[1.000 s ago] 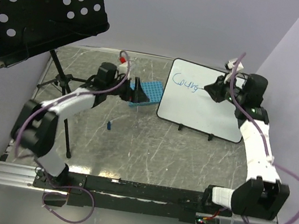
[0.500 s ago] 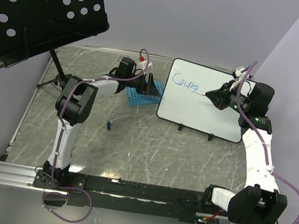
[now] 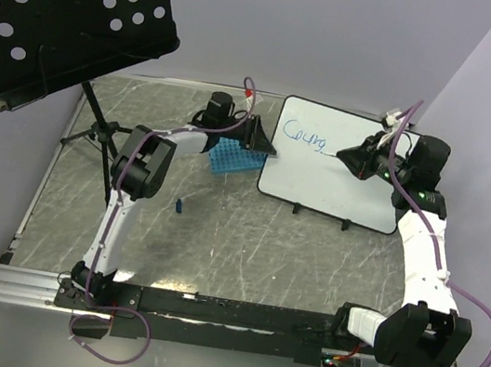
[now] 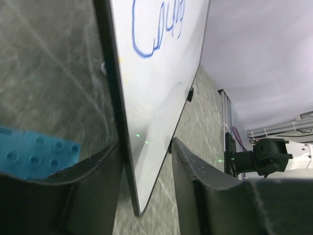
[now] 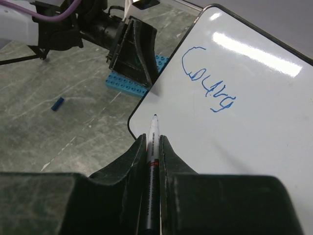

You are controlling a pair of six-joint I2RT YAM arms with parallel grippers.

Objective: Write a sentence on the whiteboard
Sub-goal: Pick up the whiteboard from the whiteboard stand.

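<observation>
From above, the left gripper (image 3: 270,148) has reached farther right than a second ago, past the blue rack (image 3: 227,158), to the left edge of the whiteboard (image 3: 339,188). The right gripper (image 3: 343,155) has hardly moved since then. The whiteboard stands tilted on its small feet at the far right of the table (image 3: 245,240). The sentence (image 3: 305,138), so far a single blue word, runs along its upper left, and the right gripper's tip sits just right of the last letter. In the left wrist view the jaws are about half open and straddle the board's dark edge. One finger (image 4: 98,166) is against that edge, and I cannot tell whether the other touches. In the right wrist view the fingers are clamped on a marker (image 5: 153,144), which points at the white surface below the writing. Whether its tip touches cannot be told.
</observation>
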